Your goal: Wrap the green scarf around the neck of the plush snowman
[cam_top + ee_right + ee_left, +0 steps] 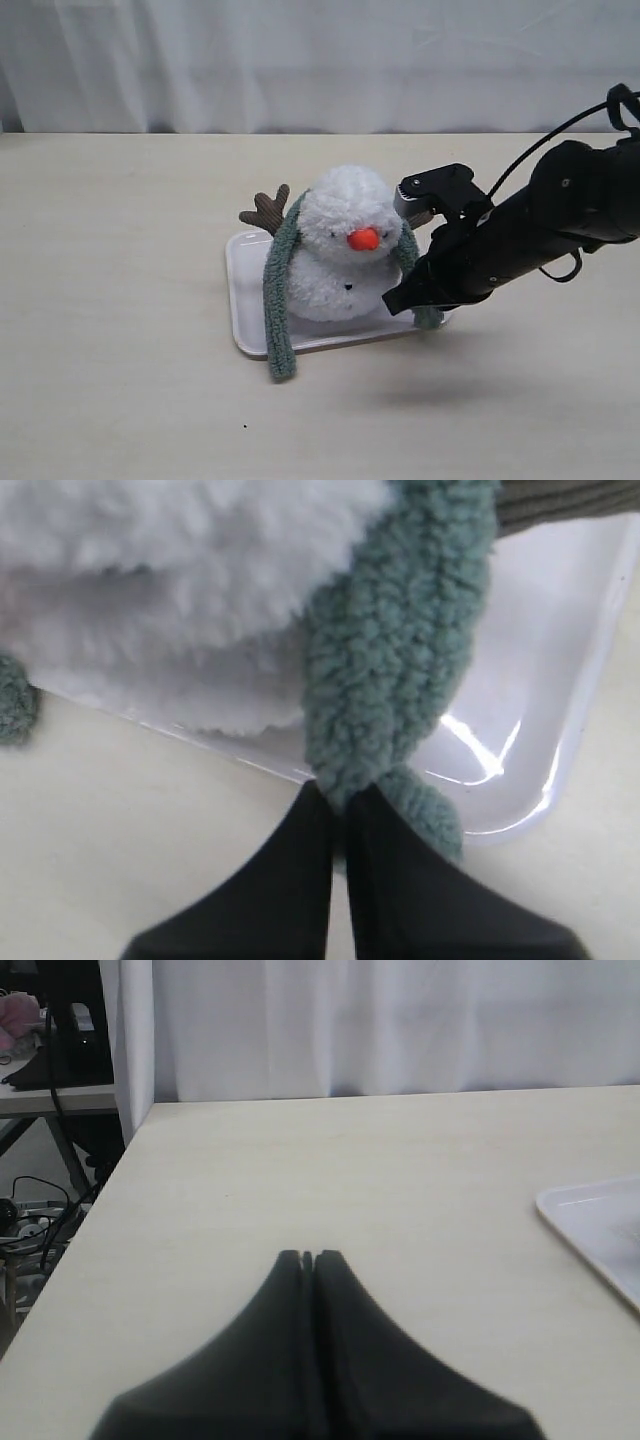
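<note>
Pinching green scarf (400, 670), right tool (342, 808) (wrist view only).

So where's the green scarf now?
Exterior view: the green scarf drapes behind the plush snowman's neck, one end trailing onto the table at left, the other pinched by the right gripper.

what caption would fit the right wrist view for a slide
Right gripper pinching the green scarf where it hangs beside the plush snowman, at the edge of the white tray
</note>
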